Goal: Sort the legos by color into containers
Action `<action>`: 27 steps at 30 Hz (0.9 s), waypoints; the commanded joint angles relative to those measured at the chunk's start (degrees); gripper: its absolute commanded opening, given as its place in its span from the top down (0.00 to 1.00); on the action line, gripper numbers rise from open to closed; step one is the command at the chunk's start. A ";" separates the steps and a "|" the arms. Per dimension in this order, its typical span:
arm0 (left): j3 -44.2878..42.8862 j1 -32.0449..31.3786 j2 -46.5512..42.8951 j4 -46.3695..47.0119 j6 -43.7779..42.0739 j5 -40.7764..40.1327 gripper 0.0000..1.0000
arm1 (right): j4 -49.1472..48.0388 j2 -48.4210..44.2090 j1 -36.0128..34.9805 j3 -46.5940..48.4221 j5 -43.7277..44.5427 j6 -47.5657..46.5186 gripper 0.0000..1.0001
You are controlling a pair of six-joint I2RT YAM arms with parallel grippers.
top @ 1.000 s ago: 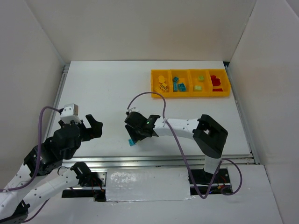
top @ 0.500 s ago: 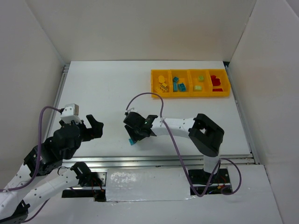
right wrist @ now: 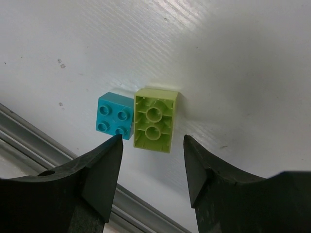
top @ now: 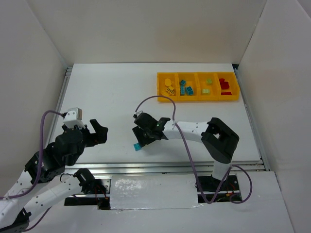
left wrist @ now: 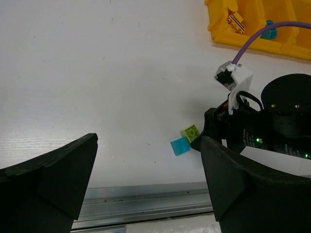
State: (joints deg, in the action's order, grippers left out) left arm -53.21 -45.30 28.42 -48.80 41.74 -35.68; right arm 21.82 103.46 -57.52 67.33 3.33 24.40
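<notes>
Light-green plastic sits between the fingertips of the right gripper point(right wrist: 152, 160): a light-green brick point(right wrist: 154, 120) lies on the white table point(top: 112, 97) with its hollow underside and two round tubes facing up. A blue brick point(right wrist: 115, 115) with four studs up lies just beside it on one long side; whether the two touch cannot be told. In the right wrist view the two black fingers point(right wrist: 99, 170) stand apart, one on each side of the green brick's near end. Bare table shows between each finger and the brick, so the jaws are open and grip nothing. From the top view this pair of bricks lies near the front edge of the table, well apart from the tray point(top: 198, 98), and only the blue one shows there, the arm covering the green. The bright-yellow tray stands at the far right of the table with its four compartments in a row. From left to right they hold yellow pieces point(top: 167, 85), blue pieces point(top: 186, 87), green pieces point(top: 207, 86) and red pieces point(top: 224, 86). The left gripper point(left wrist: 148, 160) hangs over the near left part of the table, well apart from the bricks, with its jaws spread wide and nothing between them. A purple cable point(top: 155, 98) loops from the right arm's wrist up towards the tray.
</notes>
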 commanded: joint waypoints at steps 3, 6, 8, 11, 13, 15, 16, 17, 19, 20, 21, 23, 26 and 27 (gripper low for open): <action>-0.05 -0.05 -0.21 2.39 -1.75 0.26 0.01 | -2.84 -3.62 1.35 -0.80 -1.05 -0.32 0.40; 0.04 -0.14 -0.12 2.56 -1.92 0.44 0.01 | -2.84 -3.71 1.71 -1.06 -0.79 -0.32 0.40; 0.04 -0.14 -0.04 2.65 -2.01 0.53 0.00 | -2.49 -3.01 1.62 -0.62 -0.87 -0.58 0.40; -0.05 -0.05 0.23 2.48 -1.92 0.53 0.00 | -2.31 -1.86 1.62 -0.09 -1.22 -0.67 0.41; -0.05 -0.14 0.05 2.56 -2.01 0.53 0.00 | -2.40 -1.42 1.62 0.08 -1.22 -0.76 0.41; 0.04 -0.14 0.14 2.65 -2.10 0.61 0.00 | -2.23 -1.16 1.62 0.26 -1.22 -0.76 0.41; 0.04 -0.05 0.05 2.65 -2.10 0.61 0.00 | -2.14 -0.98 1.62 0.52 -1.22 -0.76 0.41; 0.04 -0.05 0.14 2.74 -2.10 0.70 0.00 | -2.14 -0.89 1.53 0.52 -1.22 -0.85 0.41; 0.04 -0.05 0.31 2.74 -2.27 0.79 0.01 | -2.05 -0.45 1.53 0.87 -1.31 -0.85 0.41; 0.04 -0.14 0.32 2.74 -2.19 0.79 0.00 | -1.96 -0.19 1.62 1.05 -1.31 -0.85 0.41; -0.05 -0.05 0.40 2.74 -2.19 0.79 0.00 | -1.87 -0.01 1.62 1.22 -1.22 -0.85 0.41; 0.04 -0.05 0.32 2.74 -2.19 0.79 0.00 | -1.70 0.60 1.62 1.49 -1.22 -0.85 0.41; 0.04 -0.05 0.40 2.83 -2.36 0.96 0.00 | -1.61 1.22 1.71 1.75 -1.05 -0.85 0.41; 0.04 -0.05 0.32 2.83 -2.36 0.96 0.00 | -1.52 1.57 1.53 2.01 -0.96 -0.85 0.41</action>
State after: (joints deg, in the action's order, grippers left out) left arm -53.21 -45.30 28.42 -48.36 40.56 -34.70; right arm 20.99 104.12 -56.07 67.16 2.28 24.34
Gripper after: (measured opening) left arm 0.995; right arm 0.589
